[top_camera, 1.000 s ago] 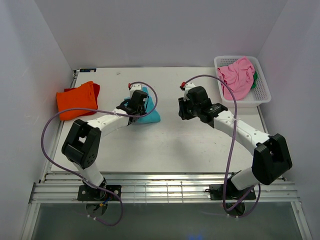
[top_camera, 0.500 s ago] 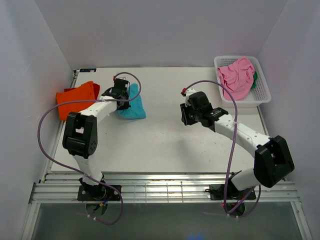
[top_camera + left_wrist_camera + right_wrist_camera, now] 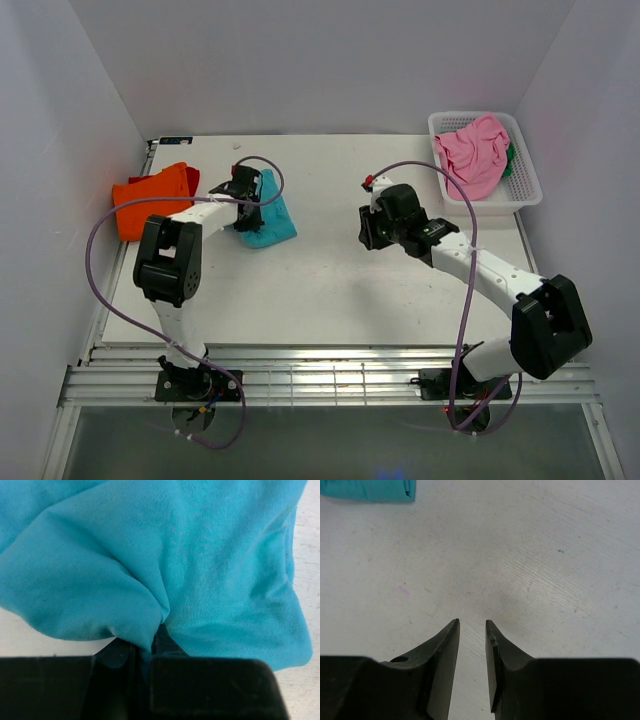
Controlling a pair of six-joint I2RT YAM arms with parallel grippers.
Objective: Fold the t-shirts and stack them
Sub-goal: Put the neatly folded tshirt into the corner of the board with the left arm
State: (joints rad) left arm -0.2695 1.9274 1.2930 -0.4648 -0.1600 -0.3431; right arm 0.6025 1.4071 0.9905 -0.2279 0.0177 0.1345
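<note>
Plainly, left gripper pinches a fold of the teal t-shirt; right gripper narrowly parted, empty

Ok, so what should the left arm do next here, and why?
Probably drag the teal t-shirt rightward and toward the front, away from the orange t-shirt. The left end effector is pinched shut on a fold of the teal cloth, which lies folded to the right of the orange one and apart from it, so the stack is not yet made.
</note>
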